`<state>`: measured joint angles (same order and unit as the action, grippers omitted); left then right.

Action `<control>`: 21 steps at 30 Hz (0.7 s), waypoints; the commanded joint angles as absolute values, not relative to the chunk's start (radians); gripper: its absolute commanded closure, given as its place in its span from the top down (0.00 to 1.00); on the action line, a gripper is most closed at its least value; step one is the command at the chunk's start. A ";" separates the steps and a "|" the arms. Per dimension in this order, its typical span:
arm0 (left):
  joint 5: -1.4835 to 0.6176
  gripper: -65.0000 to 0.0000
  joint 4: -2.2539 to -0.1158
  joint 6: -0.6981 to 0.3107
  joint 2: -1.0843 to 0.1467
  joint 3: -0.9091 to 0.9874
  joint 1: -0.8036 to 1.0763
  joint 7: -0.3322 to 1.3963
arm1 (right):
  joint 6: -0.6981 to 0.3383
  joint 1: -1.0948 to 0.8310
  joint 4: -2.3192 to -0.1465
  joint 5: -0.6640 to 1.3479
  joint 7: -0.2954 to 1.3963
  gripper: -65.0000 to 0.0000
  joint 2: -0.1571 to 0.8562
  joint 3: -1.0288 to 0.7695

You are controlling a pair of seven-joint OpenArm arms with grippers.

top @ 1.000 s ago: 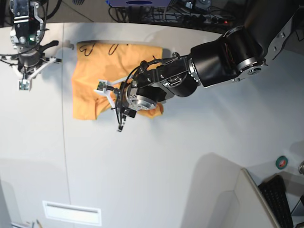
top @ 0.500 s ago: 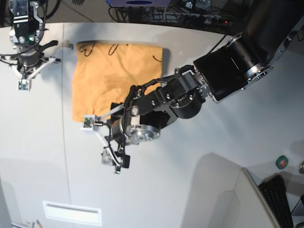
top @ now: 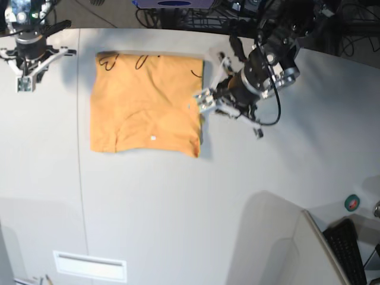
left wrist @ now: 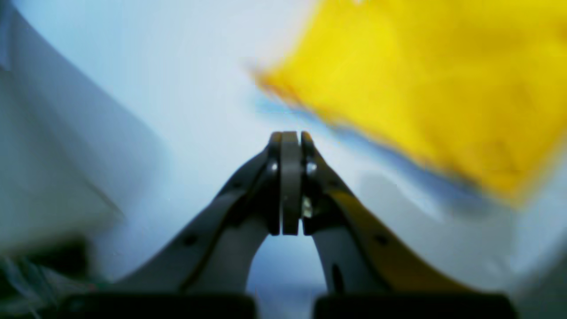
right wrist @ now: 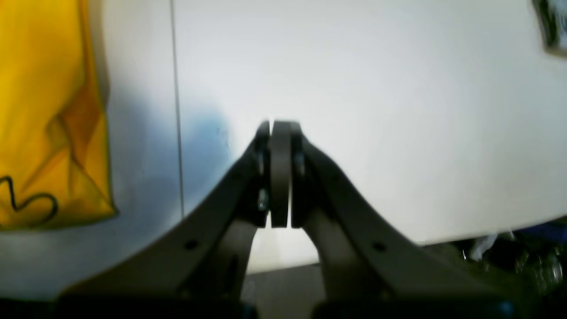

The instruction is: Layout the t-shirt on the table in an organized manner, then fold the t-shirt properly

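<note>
The orange-yellow t-shirt point(top: 145, 104) lies flat on the table point(top: 178, 202) as a neat folded rectangle, with black scribbles along its far edge. My left gripper point(top: 203, 98) hovers just off the shirt's right edge, shut and empty. In the blurred left wrist view its fingertips point(left wrist: 291, 137) are pressed together over bare table, with the t-shirt point(left wrist: 443, 79) ahead to the right. My right gripper point(top: 24, 83) is at the table's far left corner, away from the shirt. It point(right wrist: 279, 126) is shut on nothing, and the t-shirt point(right wrist: 40, 110) with a black scribble shows at the left.
A thin dark seam point(top: 80, 178) runs down the table left of the shirt. A white label point(top: 89, 266) lies near the front edge. A grey panel point(top: 279, 243), a green round item point(top: 352, 202) and a keyboard point(top: 347, 249) sit at the lower right. Cables point(top: 237, 18) lie behind the table.
The left arm went from gripping the shirt's front part, to the front-left edge with jaws open, then back to the shirt's right side, shut. The shirt lies flatter. The right arm moved slightly back.
</note>
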<state>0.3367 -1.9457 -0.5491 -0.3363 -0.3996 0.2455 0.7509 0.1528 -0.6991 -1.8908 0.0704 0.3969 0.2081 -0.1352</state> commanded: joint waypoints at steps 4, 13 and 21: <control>0.332 0.00 -1.966 -0.539 -0.372 -0.367 0.421 0.730 | 0.151 -0.814 -1.906 0.067 0.384 0.00 0.213 -0.139; 0.334 0.00 -1.931 -0.397 -0.418 -0.352 0.788 0.628 | -0.110 -1.018 -1.821 0.071 0.499 0.00 0.136 -0.131; 0.325 0.00 -1.526 -0.266 -0.407 -0.349 0.845 0.415 | -0.417 -0.753 -1.239 0.070 0.607 0.00 0.114 -0.133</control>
<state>0.3279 -1.5127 -0.2638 -0.4057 -0.3470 0.8318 0.4126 -0.4156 -0.7372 -1.2205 0.0742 0.6018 0.1081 -0.1303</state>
